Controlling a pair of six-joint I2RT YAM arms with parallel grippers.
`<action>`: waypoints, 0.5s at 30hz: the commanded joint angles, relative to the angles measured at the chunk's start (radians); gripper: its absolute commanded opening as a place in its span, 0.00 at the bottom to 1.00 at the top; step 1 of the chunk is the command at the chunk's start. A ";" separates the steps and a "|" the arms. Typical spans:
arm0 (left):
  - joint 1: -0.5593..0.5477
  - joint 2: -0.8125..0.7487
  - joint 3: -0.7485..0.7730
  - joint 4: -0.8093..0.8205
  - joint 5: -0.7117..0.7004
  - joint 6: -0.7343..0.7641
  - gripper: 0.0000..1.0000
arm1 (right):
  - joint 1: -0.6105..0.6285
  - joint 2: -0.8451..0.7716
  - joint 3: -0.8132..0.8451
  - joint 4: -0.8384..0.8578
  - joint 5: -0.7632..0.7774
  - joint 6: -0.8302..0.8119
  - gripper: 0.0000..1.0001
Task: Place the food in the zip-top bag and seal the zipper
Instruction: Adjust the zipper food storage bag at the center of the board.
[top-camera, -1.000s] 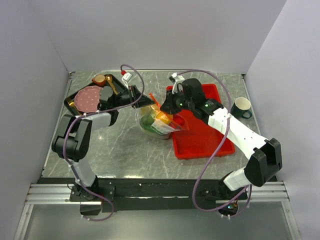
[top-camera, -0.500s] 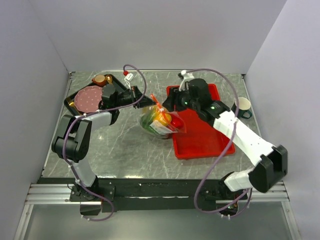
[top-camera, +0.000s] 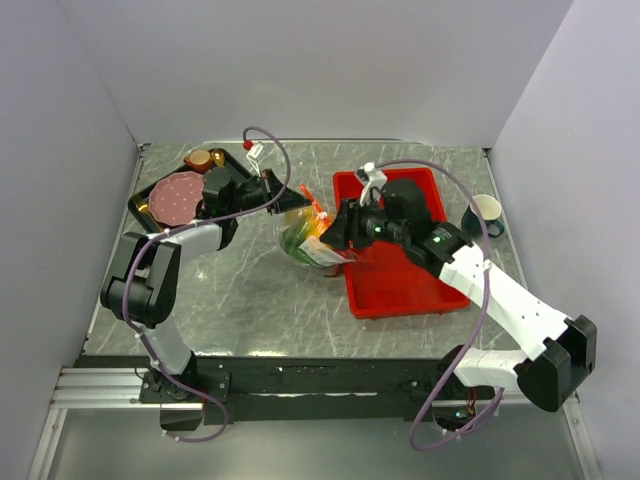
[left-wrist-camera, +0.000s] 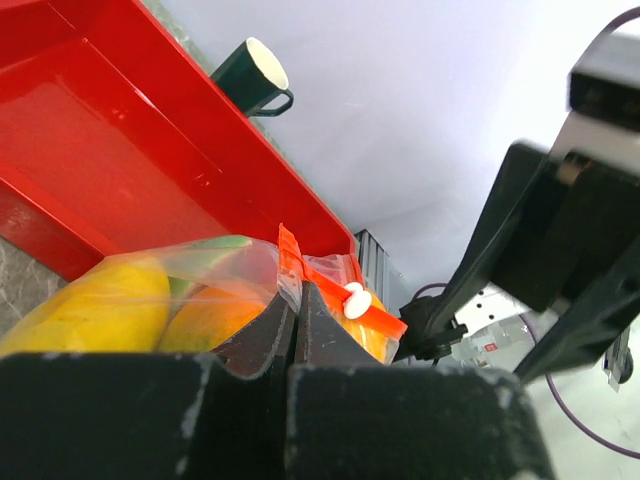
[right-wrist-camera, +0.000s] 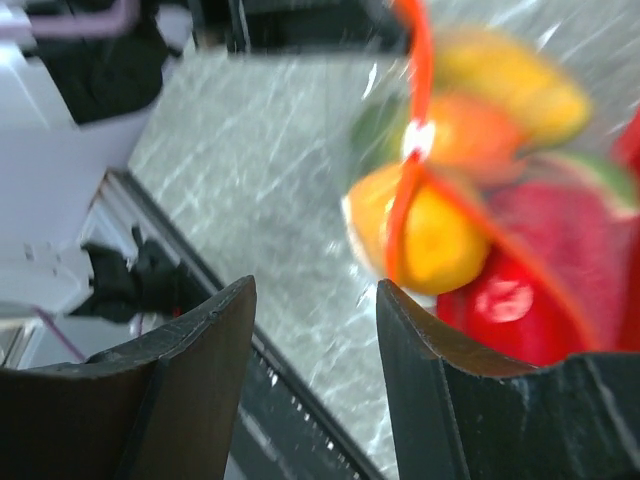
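Shifted toward the front edge of the bench (top-camera: 250, 300), the right pincer (top-camera: 334, 229) is held spread just beside the bag (top-camera: 303, 246) of food (left-wrist-camera: 95, 305), whose zipper (left-wrist-camera: 328, 283) is pinched by the left pincer (left-wrist-camera: 293, 312).

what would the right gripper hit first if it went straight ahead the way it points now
Most likely the zip-top bag, near its zipper, which lies dead ahead of the open right gripper; depth is unclear in the blurred wrist view.
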 joint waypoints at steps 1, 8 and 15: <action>0.002 -0.076 0.030 0.037 -0.031 0.015 0.01 | 0.028 0.065 -0.019 0.071 -0.043 0.019 0.59; 0.007 -0.123 0.005 0.008 -0.040 0.031 0.01 | 0.040 0.186 0.079 0.078 0.022 -0.029 0.57; 0.009 -0.114 -0.001 0.039 -0.039 0.009 0.01 | 0.053 0.039 0.073 0.036 0.181 -0.073 0.59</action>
